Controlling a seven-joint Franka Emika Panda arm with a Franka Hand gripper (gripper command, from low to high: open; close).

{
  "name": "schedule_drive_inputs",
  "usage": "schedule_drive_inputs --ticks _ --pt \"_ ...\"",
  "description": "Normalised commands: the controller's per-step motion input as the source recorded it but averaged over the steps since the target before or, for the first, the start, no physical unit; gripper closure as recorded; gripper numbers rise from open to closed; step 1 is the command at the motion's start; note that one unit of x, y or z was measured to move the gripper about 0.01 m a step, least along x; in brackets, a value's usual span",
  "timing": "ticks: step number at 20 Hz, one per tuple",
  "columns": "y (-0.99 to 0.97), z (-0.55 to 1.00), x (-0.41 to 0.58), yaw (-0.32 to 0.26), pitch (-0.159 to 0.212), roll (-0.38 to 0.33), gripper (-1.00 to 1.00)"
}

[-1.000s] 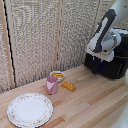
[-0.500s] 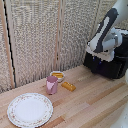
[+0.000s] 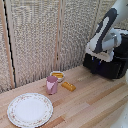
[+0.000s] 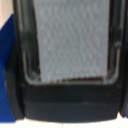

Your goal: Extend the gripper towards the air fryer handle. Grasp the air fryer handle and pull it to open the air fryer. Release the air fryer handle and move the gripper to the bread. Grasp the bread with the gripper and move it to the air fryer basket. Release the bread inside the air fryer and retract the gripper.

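Note:
The black air fryer (image 3: pixel 114 64) stands at the exterior view's right on the wooden table. Its basket (image 3: pixel 94 64) juts out toward the table's middle. In the wrist view I look down on the air fryer's black handle with its grey inlay, held between my fingers. My gripper (image 3: pixel 102 56) hangs right over the basket's front, and its fingers are too small and dark to read in the exterior view. I cannot make out the air fryer handle as a separate shape there. The bread (image 3: pixel 68 86), a small golden-orange piece, lies on the table well away from the gripper.
A pink cup (image 3: pixel 52 84) stands just beside the bread, with a small white bowl (image 3: pixel 57 76) behind it. A patterned plate (image 3: pixel 29 109) sits near the front at the exterior view's left. A woven screen (image 3: pixel 40 35) closes off the back.

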Motion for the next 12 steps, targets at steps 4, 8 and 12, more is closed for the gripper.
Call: schedule_drive_inputs --ticks 4,8,12 --pt "0.88 0.08 0.249 -0.021 -0.006 -0.05 1.0" --pt "0.83 0.34 0.081 0.0 -0.01 -0.1 1.0" --pt "0.86 0.44 0.024 -0.001 -0.001 -0.102 1.0"
